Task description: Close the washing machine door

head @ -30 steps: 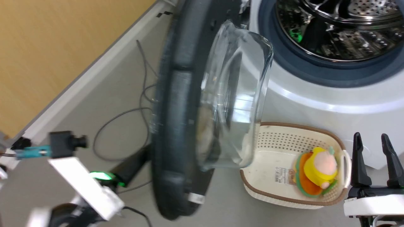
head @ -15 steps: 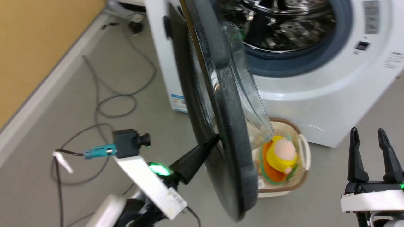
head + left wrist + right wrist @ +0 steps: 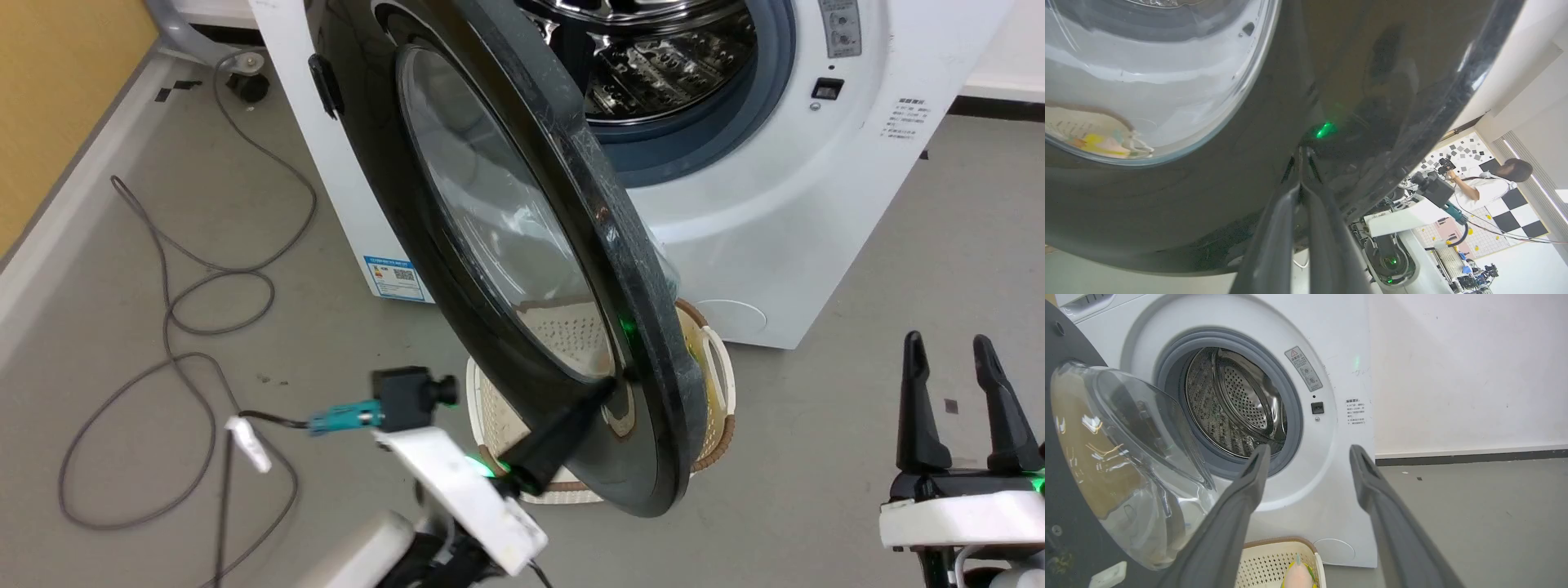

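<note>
The washing machine door [image 3: 506, 245], glossy black with a bulging glass window, stands partly open in front of the white washing machine [image 3: 784, 204], hinged at its left. My left gripper [image 3: 608, 388] is shut, its tips pressed against the door's black outer face near the lower rim. In the left wrist view the closed fingers [image 3: 1300, 196] touch the door [image 3: 1331, 81] below a green reflection. My right gripper [image 3: 947, 351] stands open at the lower right, away from the door. The right wrist view shows its open fingers [image 3: 1249, 486] before the steel drum [image 3: 1237, 404] and the door's inner glass [image 3: 1126, 465].
A cream perforated basket [image 3: 710, 359] with a yellow toy sits on the floor under the door, seen again in the right wrist view [image 3: 1274, 559]. Loose cables [image 3: 188, 294] lie on the grey floor at the left. A person [image 3: 1486, 183] is reflected or seen far off.
The door has swung further toward the machine with my left gripper pushing on it. The head camera has turned, shifting the whole picture. The right gripper stayed open.
</note>
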Controlling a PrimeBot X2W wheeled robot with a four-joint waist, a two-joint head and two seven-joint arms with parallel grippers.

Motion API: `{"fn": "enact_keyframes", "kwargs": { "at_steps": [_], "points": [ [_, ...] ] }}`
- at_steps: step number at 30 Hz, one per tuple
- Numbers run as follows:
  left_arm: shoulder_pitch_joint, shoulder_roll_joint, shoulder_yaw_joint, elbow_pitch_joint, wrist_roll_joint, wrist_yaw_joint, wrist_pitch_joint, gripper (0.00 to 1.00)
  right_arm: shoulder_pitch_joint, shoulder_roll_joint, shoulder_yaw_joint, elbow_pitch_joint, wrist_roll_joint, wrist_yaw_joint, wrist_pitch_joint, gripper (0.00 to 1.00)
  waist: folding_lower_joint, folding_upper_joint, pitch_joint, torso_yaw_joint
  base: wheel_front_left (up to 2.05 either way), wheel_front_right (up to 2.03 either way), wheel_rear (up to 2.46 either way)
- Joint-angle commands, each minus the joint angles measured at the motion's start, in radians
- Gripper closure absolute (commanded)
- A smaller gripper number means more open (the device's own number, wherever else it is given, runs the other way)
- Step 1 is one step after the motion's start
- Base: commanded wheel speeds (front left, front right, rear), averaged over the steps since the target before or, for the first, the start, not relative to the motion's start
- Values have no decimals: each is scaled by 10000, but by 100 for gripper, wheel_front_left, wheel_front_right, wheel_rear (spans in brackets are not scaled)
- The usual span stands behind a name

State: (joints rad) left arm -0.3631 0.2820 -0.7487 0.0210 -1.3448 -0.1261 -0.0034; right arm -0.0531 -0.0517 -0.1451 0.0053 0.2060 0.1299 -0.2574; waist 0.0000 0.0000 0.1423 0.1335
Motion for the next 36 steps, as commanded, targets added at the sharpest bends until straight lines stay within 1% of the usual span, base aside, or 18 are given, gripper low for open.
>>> {"fn": "enact_keyframes", "kwargs": {
  "at_steps": [1, 4, 6, 8, 9, 11, 13, 15, 18, 21, 22, 23, 24, 25, 27, 28, 33, 36],
  "points": [
    [-239, 247, -31, 77, -75, -46, -422, 100, -112, 15, -27, 68, 105, 8, -44, 0, 0, 0, -48, -33, 0, 0, 0],
    [-268, 571, 6, -13, -34, -46, -1232, 100, -61, 15, -75, 153, 283, 8, -44, 0, 0, 0, -160, -26, 0, 0, 0],
    [-295, 872, 92, -56, 285, -46, -1876, 100, -28, 15, -73, 171, 370, 8, -44, 0, 0, 0, -243, 13, 0, 0, 0],
    [-342, 1242, 351, 218, 1057, -46, -2331, 100, -12, 15, -128, 159, 404, 8, -44, 0, 0, 0, -326, 88, 0, 0, 0],
    [-385, 1391, 685, 504, 1749, 98, -2482, 100, -16, 15, -180, 145, 414, 8, -44, 0, 0, 0, -354, 128, 0, 0, 0],
    [-437, 1370, 1443, 752, 3193, 617, -2567, 100, -54, 15, -304, 109, 420, 8, -44, 0, 0, 0, -399, 225, 0, 0, 0],
    [-261, 1001, 2708, 581, 4643, 1328, -2576, 100, -126, 15, -393, 68, 370, 8, -44, 0, 0, 0, -429, 317, 0, 0, 0],
    [62, 747, 3572, 409, 6075, 2042, -2579, 100, -204, 15, -435, 29, 293, 8, -44, 0, 0, 0, -479, 395, 0, 0, 0],
    [562, 555, 4319, 169, 7899, 2924, -2581, 100, -318, 15, -489, -22, 167, 8, -44, 0, 0, 0, -577, 512, 0, 0, 0],
    [1105, 509, 4734, -54, 9500, 3822, -2582, 100, -501, 15, -561, -128, 66, 8, -44, 0, 0, 0, -660, 632, 0, 0, 0],
    [1307, 438, 4913, -105, 9836, 4109, -2582, 62, -586, 15, -592, -174, 29, 8, -44, 0, 0, 0, -681, 663, 0, 0, 0],
    [1534, 423, 5038, -77, 10178, 4388, -2582, 0, -683, 15, -620, -220, -24, 8, -44, 0, 0, 0, -702, 684, 0, 0, 0],
    [1740, 422, 5120, -60, 10501, 4617, -2582, 0, -787, 15, -646, -255, -88, 8, -44, 0, 0, 0, -726, 710, 0, 0, 0],
    [1924, 353, 5224, -97, 10676, 4771, -2582, 0, -903, 15, -683, -293, -123, 8, -44, 34, 0, 0, -755, 738, 0, 0, 0],
    [2322, 285, 5312, -143, 11012, 4925, -2583, 0, -1152, 15, -705, -438, -174, 8, -44, 98, 0, 0, -814, 813, 0, 0, 0],
    [2504, 257, 5328, -186, 11185, 4982, -2583, 0, -1273, 15, -683, -514, -190, 8, -44, 100, 0, 0, -840, 852, 0, 0, 0],
    [3102, -15, 5524, -358, 11393, 4971, -2583, 0, -1837, 15, -427, -1024, -313, 8, -44, 100, 0, 0, -891, 998, 0, 0, 0],
    [3388, -250, 5710, -430, 11427, 4768, -2583, 0, -2253, 15, -105, -1615, -289, 8, -44, 100, 0, 0, -923, 1112, 0, 0, 0]
  ]
}}
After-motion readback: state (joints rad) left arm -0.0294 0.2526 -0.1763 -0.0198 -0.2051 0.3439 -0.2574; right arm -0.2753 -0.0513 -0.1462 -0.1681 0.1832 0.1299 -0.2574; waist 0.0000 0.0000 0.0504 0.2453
